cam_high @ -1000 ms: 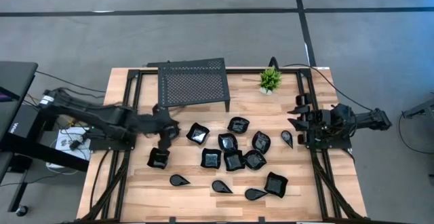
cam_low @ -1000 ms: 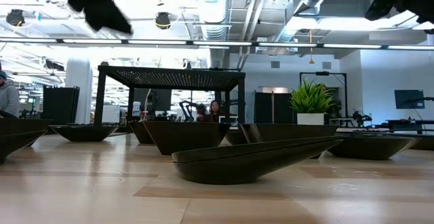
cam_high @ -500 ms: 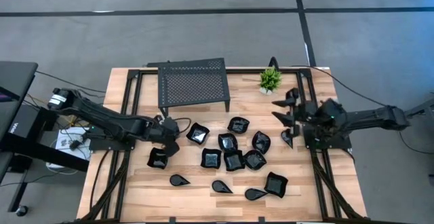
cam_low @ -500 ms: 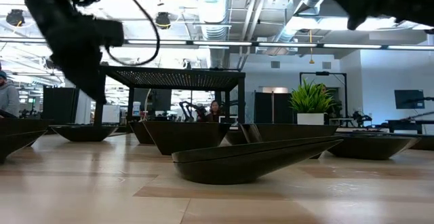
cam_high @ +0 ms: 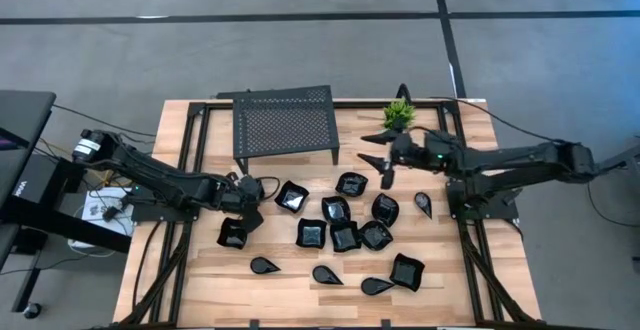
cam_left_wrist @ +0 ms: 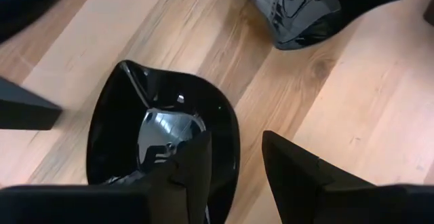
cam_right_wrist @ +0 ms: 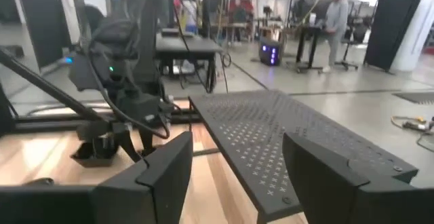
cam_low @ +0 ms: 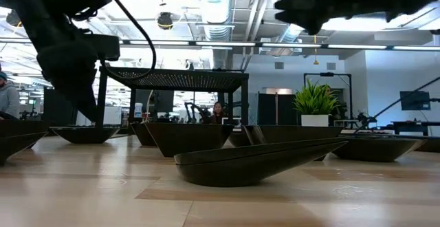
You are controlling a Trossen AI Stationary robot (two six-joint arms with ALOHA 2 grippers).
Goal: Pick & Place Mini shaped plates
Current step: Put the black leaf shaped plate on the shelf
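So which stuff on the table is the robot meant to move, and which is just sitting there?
For the job:
- the tiny glossy black dishes, scattered across the wooden table
- the one at the left gripper, a wavy-edged black dish

Just sitting there:
- black perforated metal stand
- small green potted plant

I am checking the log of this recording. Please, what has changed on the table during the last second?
The right gripper swung from the table's right edge inward, open, now above the table near the plant. The left gripper drew back, then came down by the second plate from the left, fingers still short of it; no hold yet. The plates and the perforated stand did not move.
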